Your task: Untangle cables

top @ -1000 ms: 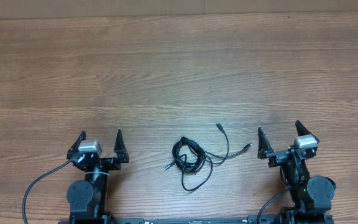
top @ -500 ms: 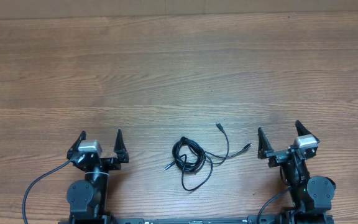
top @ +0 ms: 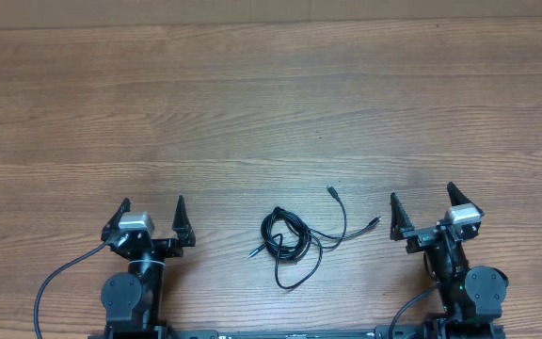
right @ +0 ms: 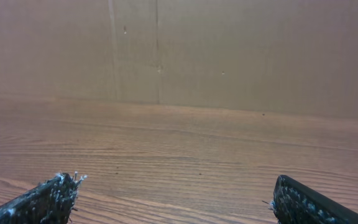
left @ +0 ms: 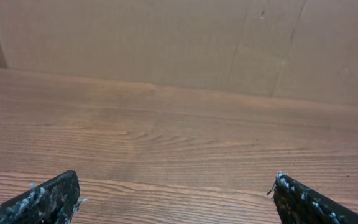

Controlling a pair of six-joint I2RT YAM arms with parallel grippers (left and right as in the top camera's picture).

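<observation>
My left pincer [top: 151, 203] and right pincer [top: 422, 193] both stand apart, empty. Grabbing the 2 cables [top: 286, 237] at their lower-centre coil could tighten the tangle or drag both along.

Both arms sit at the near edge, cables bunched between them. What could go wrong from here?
1. The cables overlap in a tight coil; a pinch there would likely catch both of them and tighten the tangle.
2. Neither wrist view shows the cables, only the table, so the left tool and right tool, both open, may have to approach by the overhead view alone.
3. The cables are thin and lie flat, so a grasp may slip.
</observation>
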